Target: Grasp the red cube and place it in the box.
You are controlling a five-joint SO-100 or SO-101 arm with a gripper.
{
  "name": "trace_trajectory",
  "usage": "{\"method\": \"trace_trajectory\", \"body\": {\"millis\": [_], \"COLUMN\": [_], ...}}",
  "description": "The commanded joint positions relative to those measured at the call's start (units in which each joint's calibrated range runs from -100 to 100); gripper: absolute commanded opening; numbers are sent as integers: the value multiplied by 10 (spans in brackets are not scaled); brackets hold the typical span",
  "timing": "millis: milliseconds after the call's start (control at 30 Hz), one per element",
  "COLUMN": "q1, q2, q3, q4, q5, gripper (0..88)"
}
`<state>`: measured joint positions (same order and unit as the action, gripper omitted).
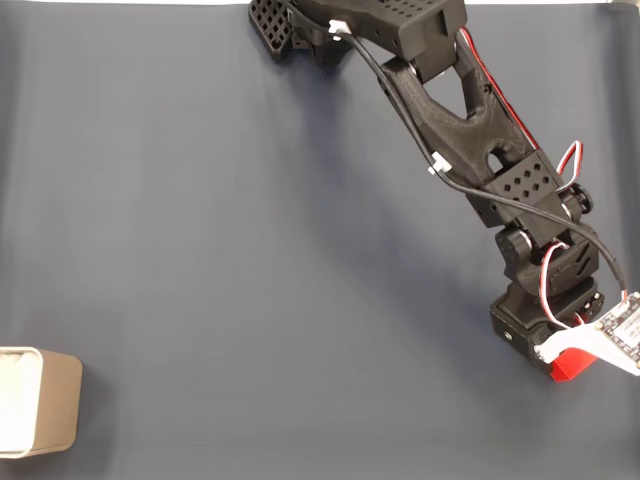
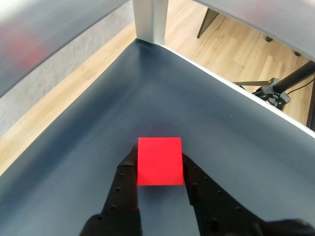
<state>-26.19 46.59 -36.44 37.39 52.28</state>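
My arm extends from the base at 12 o'clock in the fixed view diagonally down toward 4 o'clock, elbow bent, wrist pitched downward. My gripper enters the wrist view from 6 o'clock. Both black fingers point toward 12 o'clock, one on each side of the red cube, pads pressed against its opposite faces. The jaws are closed onto it.
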Motion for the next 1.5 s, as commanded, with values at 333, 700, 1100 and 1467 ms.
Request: {"method": "trace_trajectory", "body": {"millis": [333,700,1100,1467], "q1": [11,42,144,256], "q2": [-111,-313,-508,-559], "q3": [31,170,333,359], "q4": [22,124,131,113], "q5": [12,-14,-26,-14], "gripper": [0,0,0,0]}}
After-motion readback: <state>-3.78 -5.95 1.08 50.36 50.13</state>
